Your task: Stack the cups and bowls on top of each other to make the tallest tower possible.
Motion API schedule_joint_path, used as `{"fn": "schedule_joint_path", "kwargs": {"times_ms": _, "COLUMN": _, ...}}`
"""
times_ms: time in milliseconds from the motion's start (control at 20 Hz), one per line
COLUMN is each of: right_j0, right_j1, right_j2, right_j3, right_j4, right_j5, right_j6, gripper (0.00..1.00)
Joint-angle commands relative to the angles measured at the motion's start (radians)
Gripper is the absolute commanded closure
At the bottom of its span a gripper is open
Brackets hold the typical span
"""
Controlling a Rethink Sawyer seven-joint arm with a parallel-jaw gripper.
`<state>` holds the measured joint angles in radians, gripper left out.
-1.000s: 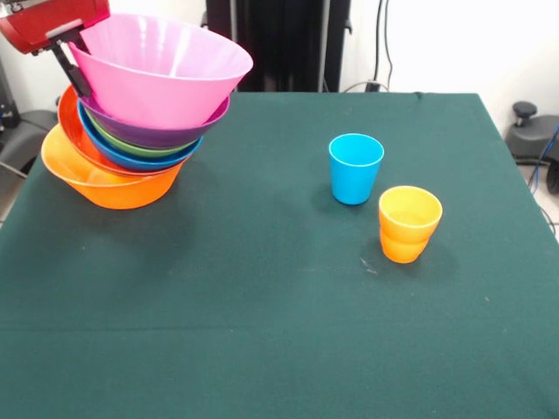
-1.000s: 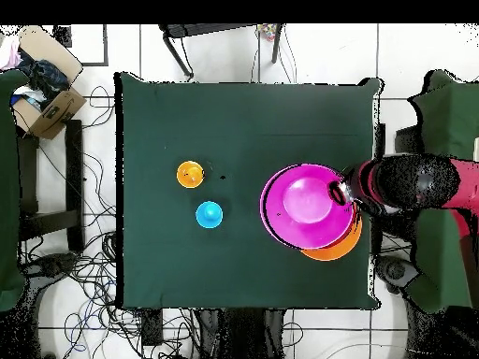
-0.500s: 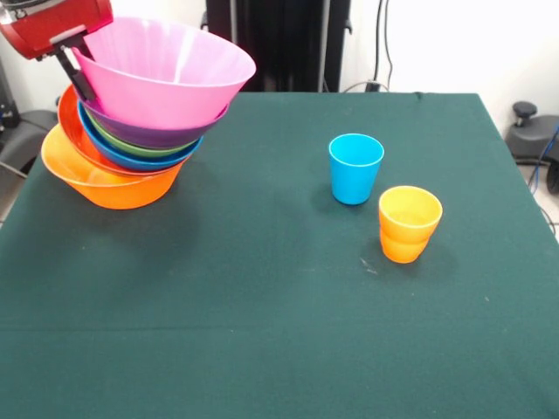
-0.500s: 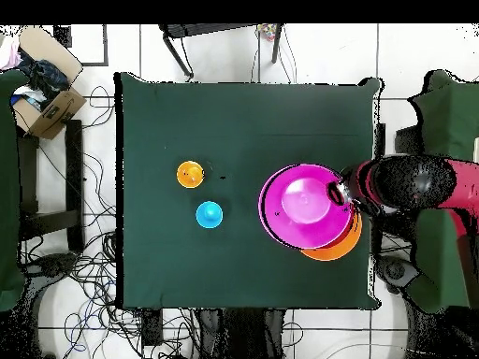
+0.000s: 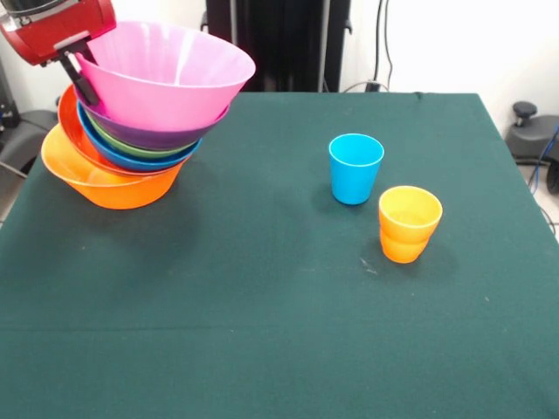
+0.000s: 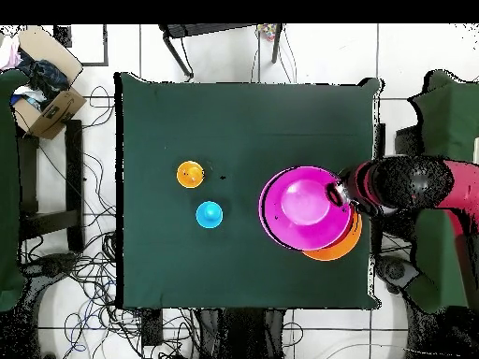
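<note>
- Front view: the red and black gripper sits at the top left corner, right at the far-left rim of the glossy pink plastic bowl. One dark finger runs down the outside of that rim. Looks to me like it's pinching the rim, but the other finger is hidden, so I can't honestly say how wide it's open.
- Same view: the pink bowl tops the tower, a nested pile with purple, green, blue and red-orange bowls under it and the big orange plastic bowl as the base. The whole pile leans, with the upper bowls tipped and shifted right of the base.
- Same view: the small blue plastic cup stands upright well to the right of the tower. The yellow plastic cup sits on the cloth, just beside and nearer the camera.
- So the key thing, I think: the cups are well apart from the gripper, clear across the table from the bowl pile, mouths up.
- Overhead view: the pink bowl covers most of the pile, with a crescent of the orange base poking out below it. The gripper touches its right rim, and both cups lie off to the left.
- Surface: dark green cloth on the table, plenty of bare space around the cups.
- Room: white floor tiles, tangled cables, a cardboard box at top left.
</note>
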<state>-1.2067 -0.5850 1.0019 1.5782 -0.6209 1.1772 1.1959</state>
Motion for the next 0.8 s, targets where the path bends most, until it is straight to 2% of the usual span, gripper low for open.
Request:
{"fn": "schedule_joint_path", "kwargs": {"times_ms": 50, "right_j0": 0.009, "right_j1": 0.055, "right_j2": 0.001, "right_j3": 0.036, "right_j4": -0.062, "right_j5": -0.008, "right_j6": -0.341, "gripper": 1.00}}
{"fn": "schedule_joint_path", "kwargs": {"times_ms": 500, "right_j0": 0.002, "right_j1": 0.060, "right_j2": 0.007, "right_j3": 0.030, "right_j4": -0.060, "right_j5": 0.002, "right_j6": -0.359, "gripper": 1.00}}
{"fn": "schedule_joint_path", "kwargs": {"times_ms": 550, "right_j0": -0.003, "right_j1": 0.064, "right_j2": 0.009, "right_j3": 0.034, "right_j4": -0.054, "right_j5": 0.001, "right_j6": -0.356, "gripper": 0.00}}
{"fn": "schedule_joint_path", "kwargs": {"times_ms": 700, "right_j0": -0.004, "right_j1": 0.048, "right_j2": 0.020, "right_j3": 0.033, "right_j4": -0.046, "right_j5": 0.030, "right_j6": -0.377, "gripper": 0.00}}
{"fn": "schedule_joint_path", "kwargs": {"times_ms": 800, "right_j0": -0.011, "right_j1": 0.022, "right_j2": 0.026, "right_j3": 0.045, "right_j4": -0.027, "right_j5": 0.044, "right_j6": -0.348, "gripper": 0.00}}
